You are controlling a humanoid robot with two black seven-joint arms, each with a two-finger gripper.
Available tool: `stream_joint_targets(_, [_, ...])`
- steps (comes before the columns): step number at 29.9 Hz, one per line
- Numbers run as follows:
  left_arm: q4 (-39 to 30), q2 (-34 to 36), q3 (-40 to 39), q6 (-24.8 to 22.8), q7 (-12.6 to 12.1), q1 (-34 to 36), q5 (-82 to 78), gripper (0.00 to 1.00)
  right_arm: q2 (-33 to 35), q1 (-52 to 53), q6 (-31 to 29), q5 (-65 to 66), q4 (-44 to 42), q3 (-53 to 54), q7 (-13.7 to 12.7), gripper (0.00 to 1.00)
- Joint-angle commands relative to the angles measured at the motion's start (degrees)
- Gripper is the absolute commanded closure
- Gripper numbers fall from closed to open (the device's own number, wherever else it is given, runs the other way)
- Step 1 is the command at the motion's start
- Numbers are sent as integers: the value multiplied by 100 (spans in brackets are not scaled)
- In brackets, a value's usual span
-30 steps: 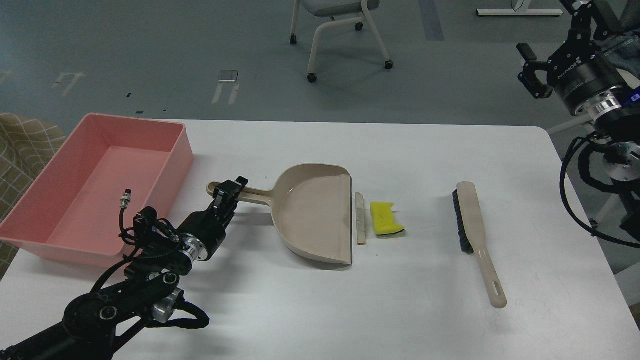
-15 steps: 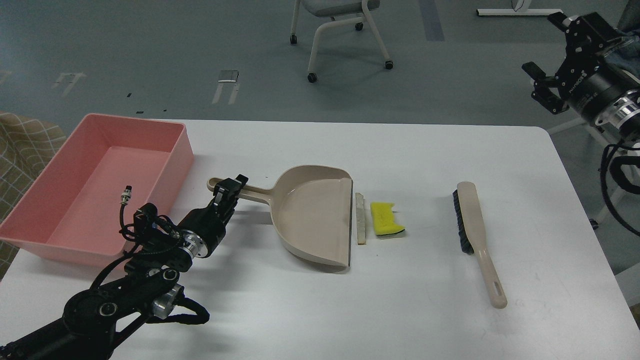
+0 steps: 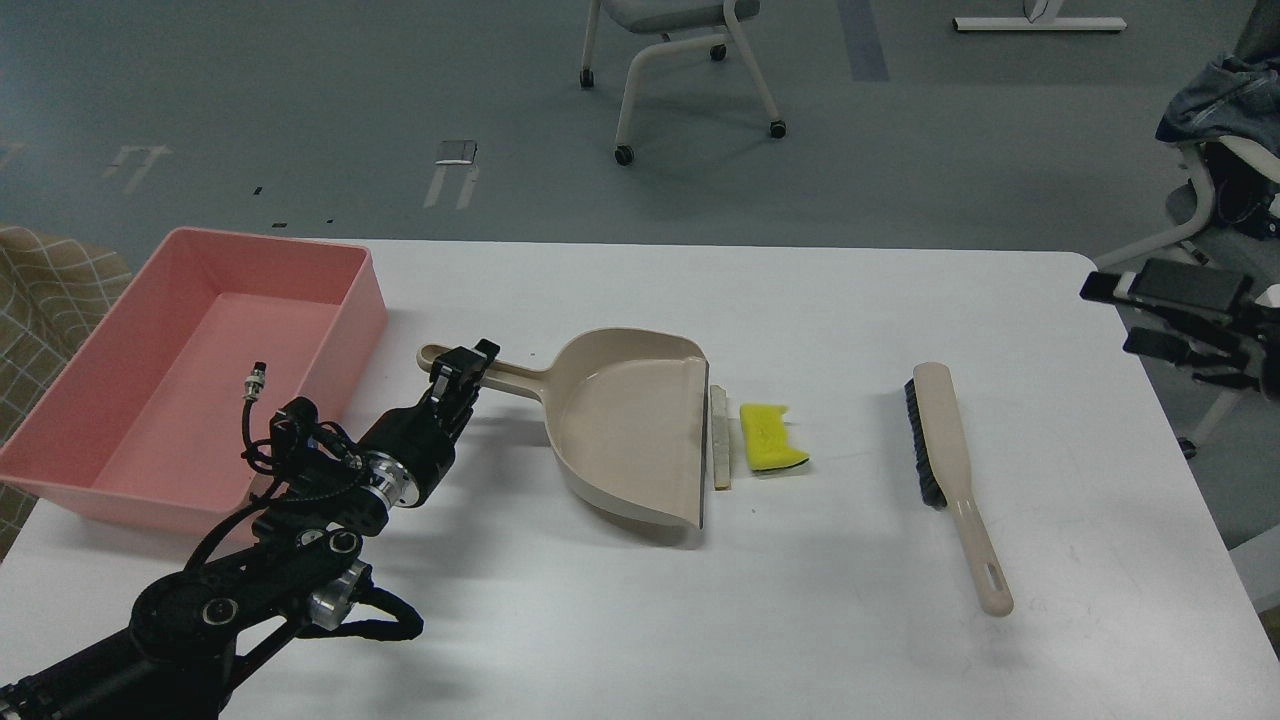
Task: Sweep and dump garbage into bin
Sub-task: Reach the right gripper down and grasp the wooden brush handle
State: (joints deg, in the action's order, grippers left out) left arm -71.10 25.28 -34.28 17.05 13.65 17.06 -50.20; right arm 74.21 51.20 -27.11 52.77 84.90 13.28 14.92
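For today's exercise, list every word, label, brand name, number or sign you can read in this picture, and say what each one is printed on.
No text can be read in the head view.
The dustpan, brush, pink bin, white table and both scraps, the whitish slice and the yellow sponge piece, are plain and carry no print.
The left gripper and right gripper show no legible marking.

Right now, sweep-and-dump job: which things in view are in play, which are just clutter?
In play:
- pink bin
- beige dustpan, left gripper at its handle
- brush
- bread-like slice
- yellow sponge piece

Lying about:
- wheeled chair on the floor
- checked fabric past the table's left edge
- clothes pile, far right
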Motion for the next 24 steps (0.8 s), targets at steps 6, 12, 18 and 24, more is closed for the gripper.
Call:
stream_joint_targets(6, [-9,3,-17,0,32,96,-8,100,173,-470,-5,1182,457,-151,-279,0])
stream_joint_targets(12, [-26,-5,-8,9,32,87,-34,100,68,-506,-5,1236,633,-194,-595,4])
stream_joint_targets(18, [-26,-76,0,9,32,113,-43,100,-292,-646,-14,1227,677,-194,-701,25])
stream_joint_targets(24, [-26,-84,0,0,32,114,-43,100,-530,-804,-31,1210,677,-195,-762,28])
